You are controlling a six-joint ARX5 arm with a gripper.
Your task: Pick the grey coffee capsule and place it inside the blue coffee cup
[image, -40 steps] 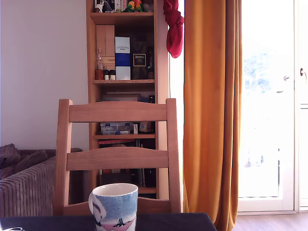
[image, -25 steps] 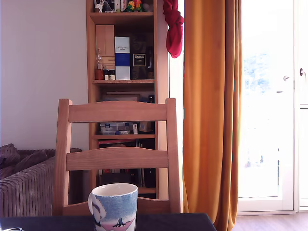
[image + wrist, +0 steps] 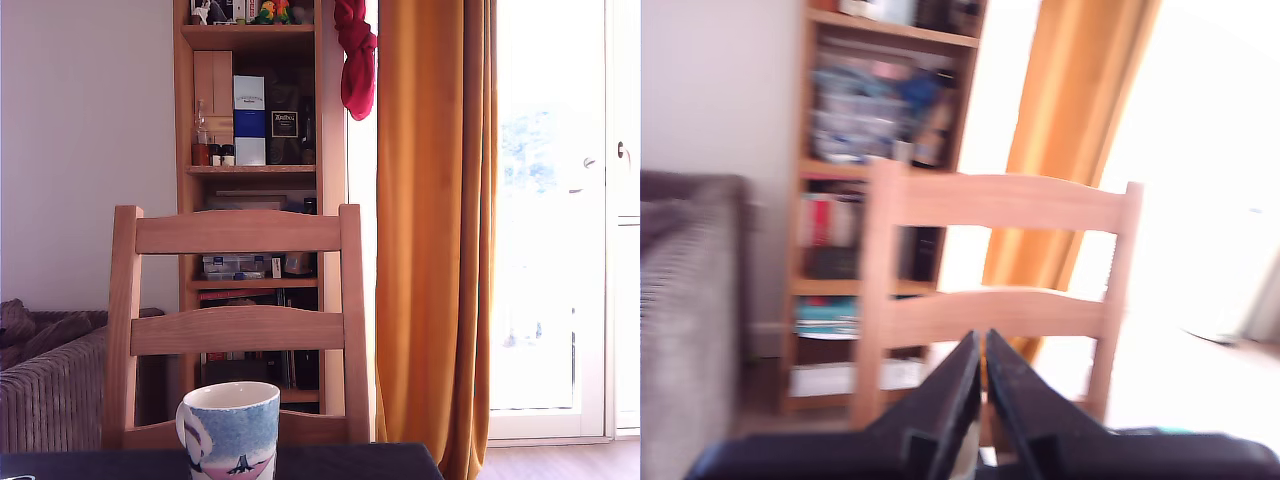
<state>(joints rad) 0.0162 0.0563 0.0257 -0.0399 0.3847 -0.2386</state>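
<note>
Currently: blue coffee cup (image 3: 231, 431) upright at near edge of dark tabletop (image 3: 340, 461), low in the exterior view, a bit toward that view's left; bottom cropped by frame edge. White rim, mottled blue body, white handle on the exterior view's left side, small dark figure painted low on the wall. Interior not visible from this angle.

Grey capsule: not seen in either view.

Hand (image 3: 983, 345) visible only in wrist view: two dark fingers (image 3: 945, 400) pressed together, tips nearly touching, only a thin slit between. Clenched, nothing visibly held; a pale patch low in the slit, too blurred to identify. Wrist view heavily motion-blurred, pointing out at the room rather than down at the tabletop.

Behind the cup: wooden chair (image 3: 236, 331) with two-slat back, directly behind and just past tabletop edge. Further back, wooden bookshelf (image 3: 254, 170) full of boxes and bottles, red cloth (image 3: 356, 55) hanging at its top corner, orange curtain (image 3: 432, 240) beside a bright window. Striped grey sofa (image 3: 50, 385) at the exterior view's left.
</note>
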